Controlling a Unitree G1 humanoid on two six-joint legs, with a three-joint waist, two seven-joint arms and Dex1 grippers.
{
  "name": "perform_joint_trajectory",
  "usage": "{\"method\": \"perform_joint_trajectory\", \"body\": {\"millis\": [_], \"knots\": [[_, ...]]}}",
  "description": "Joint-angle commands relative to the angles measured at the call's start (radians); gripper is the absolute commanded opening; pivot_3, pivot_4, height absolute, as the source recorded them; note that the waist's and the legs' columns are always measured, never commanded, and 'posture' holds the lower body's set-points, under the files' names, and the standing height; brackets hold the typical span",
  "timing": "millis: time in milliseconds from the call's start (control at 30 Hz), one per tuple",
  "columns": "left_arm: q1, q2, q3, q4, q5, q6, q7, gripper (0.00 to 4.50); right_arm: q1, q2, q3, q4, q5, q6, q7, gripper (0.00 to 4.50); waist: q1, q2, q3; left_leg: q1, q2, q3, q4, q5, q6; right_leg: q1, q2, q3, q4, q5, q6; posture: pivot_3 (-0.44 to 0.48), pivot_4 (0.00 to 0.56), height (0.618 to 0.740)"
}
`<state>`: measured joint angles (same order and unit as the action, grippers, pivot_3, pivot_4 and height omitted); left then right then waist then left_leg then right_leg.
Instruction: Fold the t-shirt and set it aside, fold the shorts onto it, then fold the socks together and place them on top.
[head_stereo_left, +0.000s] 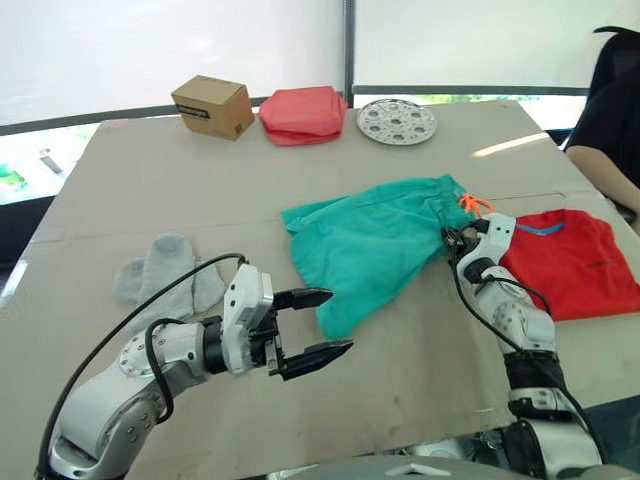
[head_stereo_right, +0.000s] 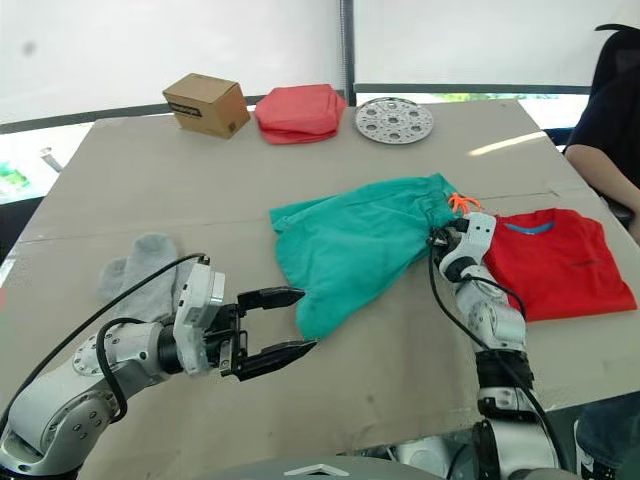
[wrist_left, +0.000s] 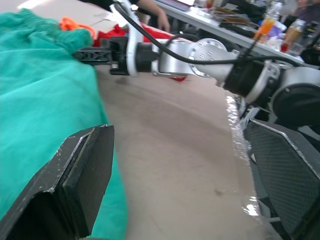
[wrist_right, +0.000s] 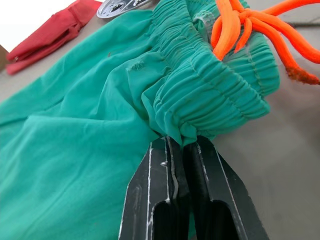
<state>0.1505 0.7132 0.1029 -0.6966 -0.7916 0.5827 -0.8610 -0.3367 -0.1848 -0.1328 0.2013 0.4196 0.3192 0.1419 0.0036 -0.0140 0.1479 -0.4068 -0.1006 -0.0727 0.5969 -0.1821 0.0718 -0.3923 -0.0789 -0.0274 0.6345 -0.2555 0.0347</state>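
A: R gripper (wrist_right: 181, 150) status?
B: Pinched tight on waistband of shorts (head_stereo_left: 370, 240), mid tabletop (head_stereo_left: 300, 170), just beside folded t-shirt (head_stereo_left: 575, 260) at robot's right.
A: L gripper (head_stereo_left: 320, 325)?
B: Fingers spread, holding nothing, near shorts' lower corner. Socks (head_stereo_left: 165, 270) flat at left, apart from both
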Motion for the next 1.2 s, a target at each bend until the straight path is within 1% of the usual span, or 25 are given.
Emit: {"method": "perform_joint_trajectory", "body": {"millis": [33,67,100,133,167,233,333,433,500,533,600,700,800,833,900,967,1000,1033,1067,1100,1133,1200], "knots": [[-0.010,-0.013,-0.006,0.011,0.029,-0.039,0.006,4.50,0.031,-0.122,0.049,-0.128,-0.203,-0.133,0.004,0.06,0.013,0.007,0.003,-0.003,0.000,0.000,0.000,0.000,0.000,-0.004,0.000,0.000,0.000,0.000,0.000,0.000,0.150,0.740],[-0.007,-0.016,-0.004,0.027,0.043,-0.052,0.003,4.50,0.030,-0.178,0.094,-0.179,-0.285,-0.190,0.035,0.06,0.016,0.010,0.005,-0.008,-0.001,0.000,0.000,0.001,-0.001,-0.011,0.000,0.000,0.000,0.001,-0.001,0.000,0.150,0.740],[-0.004,-0.020,-0.002,0.042,0.056,-0.064,-0.001,4.50,0.023,-0.228,0.139,-0.215,-0.359,-0.244,0.059,0.06,0.015,0.011,0.006,-0.010,-0.003,0.001,0.000,0.001,-0.001,-0.012,-0.002,0.001,0.000,0.012,-0.004,0.000,0.150,0.740],[0.002,-0.021,0.003,0.056,0.065,-0.076,-0.006,4.50,0.013,-0.259,0.175,-0.236,-0.407,-0.282,0.082,0.06,0.012,0.010,0.006,-0.010,-0.004,0.002,0.000,0.001,-0.001,-0.013,-0.002,0.002,-0.001,0.016,-0.001,0.000,0.150,0.740],[0.004,-0.023,0.005,0.067,0.074,-0.085,-0.010,4.50,0.002,-0.273,0.197,-0.246,-0.428,-0.307,0.099,0.06,0.008,0.009,0.007,-0.010,-0.003,0.002,-0.003,0.003,-0.005,-0.014,-0.002,0.001,-0.001,0.016,-0.001,0.000,0.150,0.740],[0.012,-0.020,0.009,0.096,0.094,-0.108,-0.024,4.50,-0.028,-0.298,0.254,-0.254,-0.494,-0.379,0.134,0.06,-0.008,0.004,0.006,-0.010,0.002,0.003,-0.006,0.002,-0.007,-0.015,0.001,0.001,-0.002,0.016,-0.001,0.000,0.150,0.740],[0.047,-0.003,0.057,0.166,0.116,-0.160,-0.076,4.50,-0.075,-0.321,0.354,-0.246,-0.608,-0.530,0.186,0.06,-0.017,0.003,0.006,-0.009,0.009,0.003,-0.006,0.002,-0.008,-0.015,0.007,0.000,-0.003,0.015,-0.002,0.000,0.150,0.740],[0.072,0.003,0.098,0.207,0.123,-0.193,-0.101,4.50,-0.105,-0.345,0.445,-0.206,-0.677,-0.713,0.253,0.06,-0.014,0.003,0.007,-0.009,0.010,0.002,-0.005,-0.001,-0.004,-0.016,0.009,-0.002,-0.003,0.014,-0.003,0.000,0.150,0.740],[0.097,0.007,0.116,0.213,0.130,-0.207,-0.116,4.50,-0.116,-0.363,0.498,-0.162,-0.691,-0.815,0.312,0.06,-0.011,0.003,0.008,-0.009,0.010,0.001,-0.003,-0.001,-0.004,-0.015,0.008,-0.003,-0.004,0.014,-0.003,0.000,0.150,0.740],[0.110,0.008,0.123,0.212,0.133,-0.212,-0.122,4.50,-0.121,-0.370,0.516,-0.139,-0.693,-0.856,0.334,0.06,-0.009,0.003,0.008,-0.009,0.010,0.001,-0.002,-0.004,-0.007,-0.012,0.008,-0.004,-0.006,0.014,-0.003,0.000,0.150,0.740],[0.132,0.011,0.133,0.209,0.136,-0.219,-0.128,4.50,-0.134,-0.375,0.552,-0.096,-0.689,-0.915,0.386,0.06,-0.008,0.002,0.010,-0.009,0.009,0.000,0.001,-0.004,-0.007,-0.010,0.008,-0.005,-0.008,0.014,-0.003,0.000,0.150,0.740],[0.172,0.008,0.148,0.188,0.143,-0.228,-0.127,4.50,-0.133,-0.385,0.645,-0.027,-0.692,-0.946,0.528,0.06,-0.008,-0.001,0.010,-0.009,0.009,0.000,0.003,-0.004,-0.007,-0.009,0.007,-0.004,-0.008,0.014,-0.003,0.000,0.150,0.740],[0.190,0.002,0.145,0.162,0.146,-0.229,-0.114,4.50,-0.113,-0.378,0.670,0.009,-0.638,-0.920,0.622,0.06,-0.002,0.000,0.010,-0.009,0.009,0.000,0.003,-0.004,-0.007,-0.009,0.008,-0.005,-0.008,0.015,-0.004,0.000,0.150,0.740],[0.199,0.000,0.146,0.150,0.146,-0.229,-0.109,4.50,-0.109,-0.380,0.668,0.015,-0.620,-0.901,0.647,0.06,-0.002,0.000,0.010,-0.008,0.009,0.000,0.003,-0.004,-0.007,-0.009,0.008,-0.005,-0.007,0.017,-0.006,0.000,0.150,0.740],[0.208,-0.003,0.150,0.131,0.141,-0.224,-0.097,4.50,-0.105,-0.388,0.648,0.008,-0.571,-0.850,0.695,0.72,0.002,-0.001,0.009,-0.008,0.010,0.000,0.003,-0.004,-0.007,-0.009,0.008,-0.005,-0.007,0.017,-0.006,0.000,0.150,0.740],[0.217,-0.003,0.160,0.112,0.132,-0.219,-0.087,4.50,-0.094,-0.422,0.596,-0.046,-0.480,-0.752,0.754,1.38,0.006,0.000,0.010,-0.008,0.010,0.000,0.003,-0.004,-0.007,-0.009,0.008,-0.005,-0.007,0.017,-0.006,0.000,0.150,0.740],[0.221,-0.005,0.169,0.105,0.123,-0.216,-0.080,4.50,-0.076,-0.459,0.561,-0.116,-0.401,-0.649,0.801,1.92,0.012,0.000,0.010,-0.008,0.010,0.000,0.002,-0.004,-0.007,-0.009,0.008,-0.005,-0.007,0.017,-0.006,0.000,0.150,0.740],[0.225,-0.006,0.176,0.099,0.117,-0.214,-0.077,4.50,-0.058,-0.501,0.530,-0.191,-0.314,-0.548,0.853,2.64,0.014,0.000,0.010,-0.008,0.010,0.000,0.002,-0.004,-0.007,-0.009,0.008,-0.005,-0.007,0.017,-0.006,0.000,0.150,0.740],[0.226,-0.006,0.180,0.097,0.114,-0.213,-0.074,4.50,-0.046,-0.528,0.511,-0.244,-0.258,-0.477,0.888,2.88,0.021,0.000,0.010,-0.009,0.010,-0.001,0.003,-0.004,-0.007,-0.009,0.008,-0.006,-0.007,0.017,-0.006,0.000,0.150,0.740],[0.230,-0.009,0.188,0.095,0.110,-0.214,-0.070,4.50,-0.034,-0.568,0.466,-0.334,-0.123,-0.307,0.908,3.35,0.026,0.001,0.011,-0.009,0.010,-0.001,0.003,-0.005,-0.006,-0.009,0.007,-0.006,-0.008,0.017,-0.006,0.000,0.150,0.740],[0.233,-0.011,0.194,0.094,0.108,-0.214,-0.067,4.50,-0.027,-0.590,0.435,-0.392,-0.036,-0.189,0.916,4.10,0.026,0.001,0.011,-0.009,0.010,-0.001,0.003,-0.005,-0.006,-0.009,0.007,-0.006,-0.008,0.017,-0.006,0.000,0.150,0.740],[0.240,-0.012,0.202,0.092,0.105,-0.216,-0.067,4.50,-0.031,-0.640,0.380,-0.494,0.157,0.057,0.918,4.48,0.023,0.002,0.012,-0.009,0.010,-0.001,0.003,-0.005,-0.006,-0.009,0.007,-0.006,-0.008,0.017,-0.006,0.000,0.150,0.740]]}}
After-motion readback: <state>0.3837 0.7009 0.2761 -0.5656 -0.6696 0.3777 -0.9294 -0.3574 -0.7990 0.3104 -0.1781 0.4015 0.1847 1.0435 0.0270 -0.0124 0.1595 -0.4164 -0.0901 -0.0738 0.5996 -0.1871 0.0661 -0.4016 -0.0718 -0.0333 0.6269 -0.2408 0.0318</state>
